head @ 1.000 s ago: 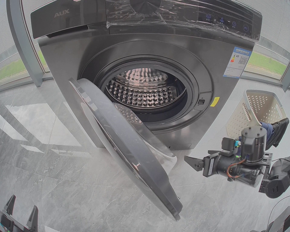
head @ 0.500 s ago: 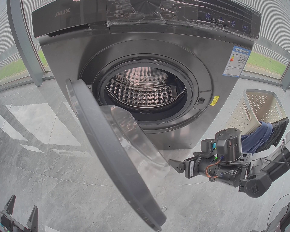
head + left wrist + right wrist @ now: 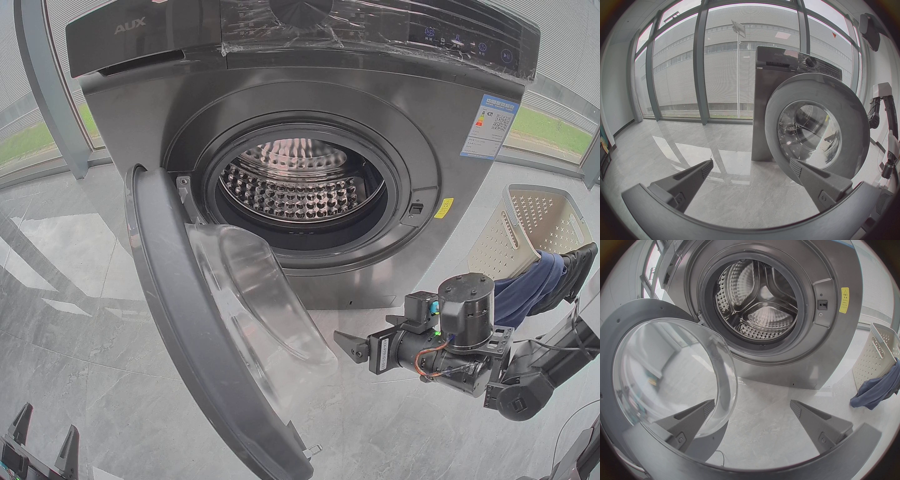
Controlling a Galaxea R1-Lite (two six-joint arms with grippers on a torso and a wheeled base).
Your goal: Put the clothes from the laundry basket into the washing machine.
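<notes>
Right jaws spread and empty, right arm (image 3: 437,353) slanting down, just beside open door (image 3: 169,294), left jaws spread.

The drum mouth (image 3: 300,187) gapes unobstructed in the front of the washing machine (image 3: 144,119). Its door (image 3: 181,312) (glass bowl bulging toward the right gripper (image 3: 347,347)) stands swung wide on the left, walling that side. Bare floor (image 3: 400,431) runs between door and laundry basket (image 3: 531,228) at the right.
</notes>
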